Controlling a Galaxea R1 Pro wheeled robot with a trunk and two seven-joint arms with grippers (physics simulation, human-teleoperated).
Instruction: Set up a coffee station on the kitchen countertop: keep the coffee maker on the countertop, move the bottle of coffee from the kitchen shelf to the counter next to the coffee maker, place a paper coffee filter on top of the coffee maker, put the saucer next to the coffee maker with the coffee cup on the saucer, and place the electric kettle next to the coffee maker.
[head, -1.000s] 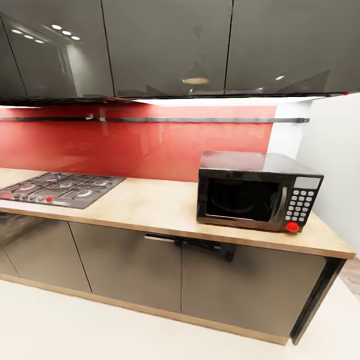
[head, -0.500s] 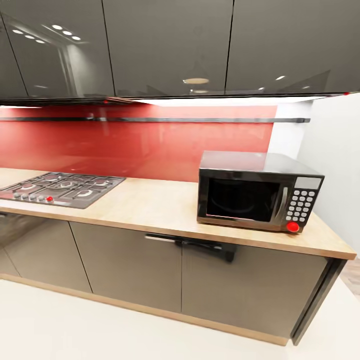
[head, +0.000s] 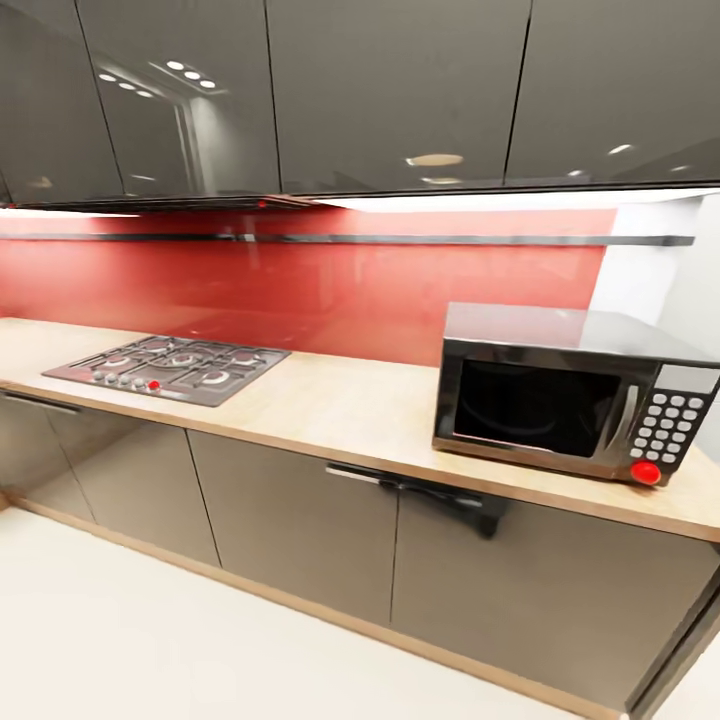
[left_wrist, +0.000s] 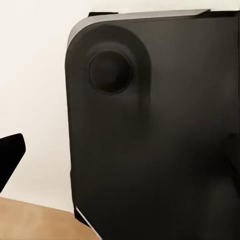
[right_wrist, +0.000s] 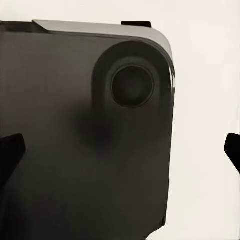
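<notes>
Against the earlier head pictures the whole scene is displaced to the right and sits a little nearer — a change of camera, not of the objects. The gas hob (head: 168, 368), formerly cut by the left edge, is now seen whole, and the microwave (head: 575, 395) is carried toward the right edge.

From left to right along the countertop (head: 350, 410): a bare stretch of beige slab, then the hob with its row of knobs, one of them red, then another bare stretch, then the microwave with its keypad and red button. The microwave door is closed, and nothing can be made out behind its dark glass. Above, the thin black kitchen shelf (head: 400, 240) is seen running across the red backsplash (head: 330, 290), with no object discernible on it. The grey cabinets (head: 290, 520) under the slab are closed, as are the glossy upper cabinets (head: 400, 90).

In the left wrist view a dark fingertip (left_wrist: 9, 159) is seen against a dark rounded robot body panel (left_wrist: 160, 140) and pale floor; in the right wrist view a dark tip (right_wrist: 10, 155) shows at each side. How far either gripper is opened cannot be told.
</notes>
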